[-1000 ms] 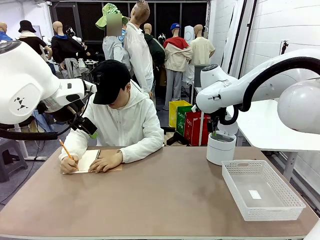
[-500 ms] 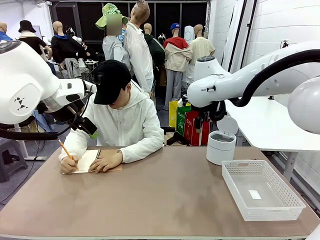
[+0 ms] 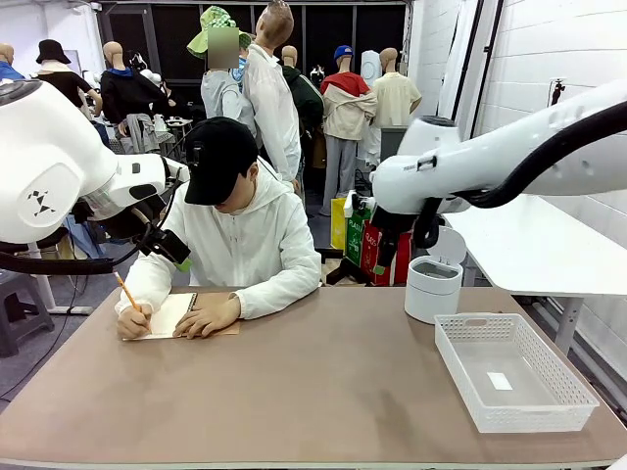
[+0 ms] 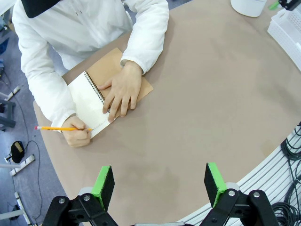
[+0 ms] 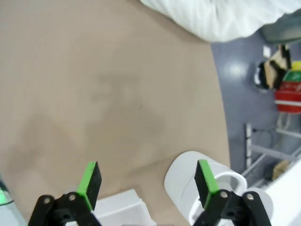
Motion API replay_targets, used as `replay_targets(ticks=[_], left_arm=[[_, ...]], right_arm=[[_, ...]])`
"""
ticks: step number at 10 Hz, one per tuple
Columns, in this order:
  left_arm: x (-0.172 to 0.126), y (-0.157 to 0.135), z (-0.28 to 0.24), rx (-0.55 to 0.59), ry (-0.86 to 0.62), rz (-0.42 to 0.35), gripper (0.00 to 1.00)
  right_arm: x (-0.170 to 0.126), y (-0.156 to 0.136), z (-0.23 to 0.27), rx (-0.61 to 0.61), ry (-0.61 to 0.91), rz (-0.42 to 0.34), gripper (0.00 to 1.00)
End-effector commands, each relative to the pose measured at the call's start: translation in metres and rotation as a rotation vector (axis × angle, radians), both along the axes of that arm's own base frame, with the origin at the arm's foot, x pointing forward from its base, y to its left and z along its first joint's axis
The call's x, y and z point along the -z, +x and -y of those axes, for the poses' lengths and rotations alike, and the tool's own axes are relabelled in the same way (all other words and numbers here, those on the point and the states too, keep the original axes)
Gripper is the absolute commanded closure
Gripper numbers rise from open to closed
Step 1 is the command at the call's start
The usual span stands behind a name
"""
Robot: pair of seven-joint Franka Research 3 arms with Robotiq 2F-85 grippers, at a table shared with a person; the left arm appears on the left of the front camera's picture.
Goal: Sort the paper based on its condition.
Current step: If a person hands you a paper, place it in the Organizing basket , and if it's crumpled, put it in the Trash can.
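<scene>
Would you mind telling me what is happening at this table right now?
A person is writing with a pencil in an open spiral notebook at the far side of the table. The left end effector and right end effector hover above the table, open and empty. The white basket holds a small label.

Front view faces the person (image 3: 245, 245) across the table (image 3: 323, 392); both wrist views overlook it

Tan table (image 3: 323, 392), white mesh basket (image 3: 534, 415), brown notebook cover (image 4: 108, 66), yellow pencil (image 4: 61, 128), green-padded black left claw (image 4: 158, 169).
</scene>
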State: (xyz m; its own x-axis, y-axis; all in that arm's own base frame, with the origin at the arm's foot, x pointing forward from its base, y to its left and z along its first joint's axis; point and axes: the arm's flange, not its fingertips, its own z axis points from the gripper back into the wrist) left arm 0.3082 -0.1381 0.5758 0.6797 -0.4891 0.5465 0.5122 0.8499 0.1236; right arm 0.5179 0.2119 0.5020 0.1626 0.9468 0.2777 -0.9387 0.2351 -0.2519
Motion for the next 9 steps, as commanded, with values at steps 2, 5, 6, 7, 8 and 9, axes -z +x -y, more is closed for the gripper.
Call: replay_targets(ticks=[2, 5, 6, 7, 8, 9], left_arm=[[0.0, 0.0, -0.001, 0.0, -0.001, 0.0, 0.0], [0.0, 0.0, -0.001, 0.0, -0.001, 0.0, 0.0], [0.0, 0.0, -0.001, 0.0, -0.001, 0.0, 0.0], [0.0, 0.0, -0.001, 0.0, -0.001, 0.0, 0.0], [0.0, 0.0, -0.001, 0.0, -0.001, 0.0, 0.0], [0.0, 0.0, -0.001, 0.0, -0.001, 0.0, 0.0]], right_arm=[[-0.001, -0.027, 0.034, -0.114, 0.145, -0.042, 0.0], [0.003, -0.014, 0.038, -0.103, 0.151, -0.081, 0.0], [-0.005, -0.022, 0.034, -0.089, 0.153, -0.052, 0.0], [-0.005, -0.022, 0.034, -0.089, 0.153, -0.052, 0.0], [-0.005, -0.022, 0.034, -0.089, 0.153, -0.052, 0.0], [-0.005, -0.022, 0.034, -0.089, 0.153, -0.052, 0.0]])
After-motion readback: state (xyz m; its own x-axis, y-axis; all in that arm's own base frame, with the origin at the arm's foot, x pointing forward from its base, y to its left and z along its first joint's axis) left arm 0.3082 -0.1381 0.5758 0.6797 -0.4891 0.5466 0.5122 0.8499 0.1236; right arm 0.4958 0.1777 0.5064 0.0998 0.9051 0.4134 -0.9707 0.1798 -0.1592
